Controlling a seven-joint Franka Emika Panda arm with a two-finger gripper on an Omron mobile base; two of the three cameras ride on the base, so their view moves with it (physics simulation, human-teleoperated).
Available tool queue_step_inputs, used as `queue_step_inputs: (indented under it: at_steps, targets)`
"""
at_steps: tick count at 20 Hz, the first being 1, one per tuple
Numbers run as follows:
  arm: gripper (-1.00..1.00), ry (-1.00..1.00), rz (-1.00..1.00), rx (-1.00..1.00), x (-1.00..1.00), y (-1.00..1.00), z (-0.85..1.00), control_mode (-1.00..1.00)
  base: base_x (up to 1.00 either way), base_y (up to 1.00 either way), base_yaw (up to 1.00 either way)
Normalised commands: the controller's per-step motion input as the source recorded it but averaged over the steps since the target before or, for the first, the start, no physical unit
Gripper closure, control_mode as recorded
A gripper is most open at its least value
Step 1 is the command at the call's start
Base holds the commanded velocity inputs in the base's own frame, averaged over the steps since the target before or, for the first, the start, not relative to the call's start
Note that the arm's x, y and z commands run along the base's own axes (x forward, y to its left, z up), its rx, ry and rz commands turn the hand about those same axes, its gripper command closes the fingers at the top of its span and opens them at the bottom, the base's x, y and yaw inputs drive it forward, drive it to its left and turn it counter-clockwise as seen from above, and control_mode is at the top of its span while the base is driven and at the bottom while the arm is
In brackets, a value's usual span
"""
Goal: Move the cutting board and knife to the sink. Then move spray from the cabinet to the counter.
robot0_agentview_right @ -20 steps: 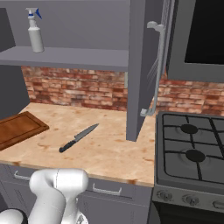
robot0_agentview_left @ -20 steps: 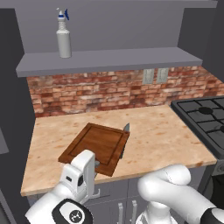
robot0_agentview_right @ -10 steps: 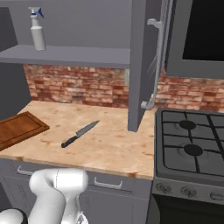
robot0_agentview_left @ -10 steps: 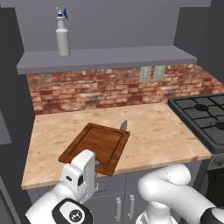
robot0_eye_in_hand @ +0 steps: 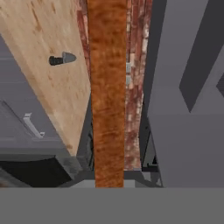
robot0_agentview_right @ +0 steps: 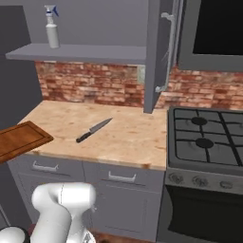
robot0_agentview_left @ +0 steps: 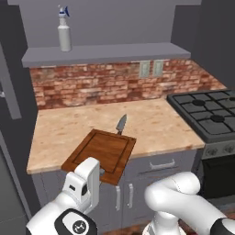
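Arm folded low in front of the base — gripper clamped on the near edge of the cutting board, I think lifted off the counter. Knife lies flat there; spray stands on the cabinet shelf.

Both base views look forward-down from behind, sharing counter and knife; hand view close along cutting board.

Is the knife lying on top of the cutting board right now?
No, in the right base view the knife lies on the bare counter, well apart from the cutting board.
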Motion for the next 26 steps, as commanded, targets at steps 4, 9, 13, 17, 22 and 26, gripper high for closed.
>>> queue_step_inputs:
  at_steps: [4, 9, 13, 17, 22, 26]
  targets:
    - [1.0, 0.0, 0.0, 0.0, 0.0, 0.0, 0.0, 1.0, -0.57, -0.01, -0.05]
    - [1.0, 0.0, 0.0, 0.0, 0.0, 0.0, 0.0, 1.0, -0.41, 0.0, -0.42]
    - [1.0, 0.0, 0.0, 0.0, 0.0, 0.0, 0.0, 1.0, -0.21, 0.03, -0.72]
    - [1.0, 0.0, 0.0, 0.0, 0.0, 0.0, 0.0, 1.0, -0.13, 0.08, -0.8]
    - [1.0, 0.0, 0.0, 0.0, 0.0, 0.0, 0.0, 1.0, -0.03, 0.12, -0.9]
    - [1.0, 0.0, 0.0, 0.0, 0.0, 0.0, 0.0, 1.0, 0.0, 0.1, -0.96]
